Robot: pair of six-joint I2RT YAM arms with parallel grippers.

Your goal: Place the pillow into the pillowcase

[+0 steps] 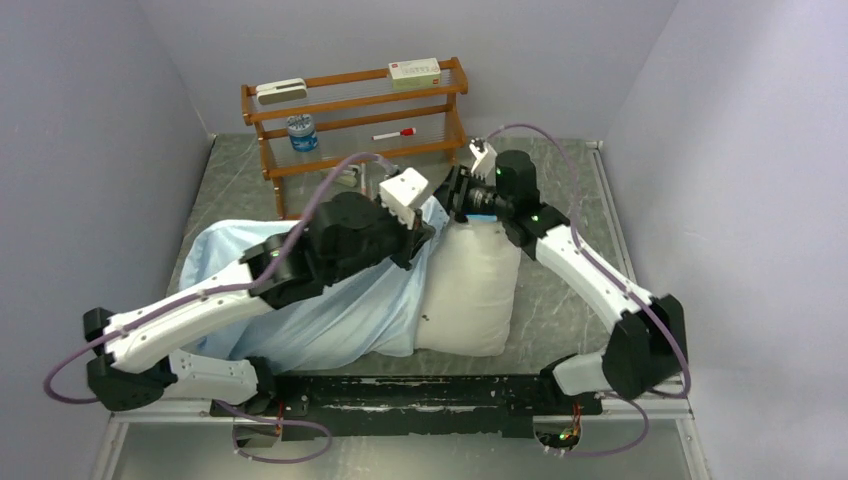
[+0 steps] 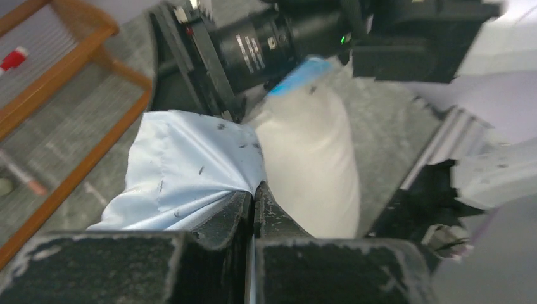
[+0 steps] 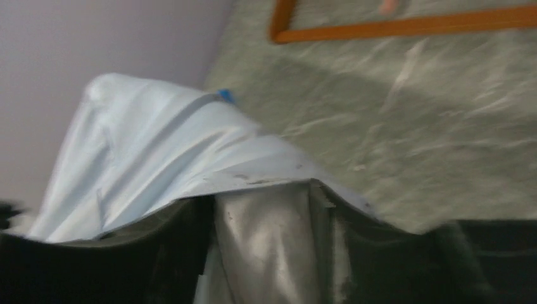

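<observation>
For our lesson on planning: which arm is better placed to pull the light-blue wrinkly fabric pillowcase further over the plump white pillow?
Likely left. The left gripper is shut on the light-blue fabric pillowcase beside the plump white pillow, ready to pull. The right gripper, at the pillow's far end, has jaws apart.

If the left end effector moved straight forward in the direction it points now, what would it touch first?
The left end effector, shut on the pillowcase edge, would probably press into the white pillow first; the right arm's black wrist lies behind it, though depth is unclear.
</observation>
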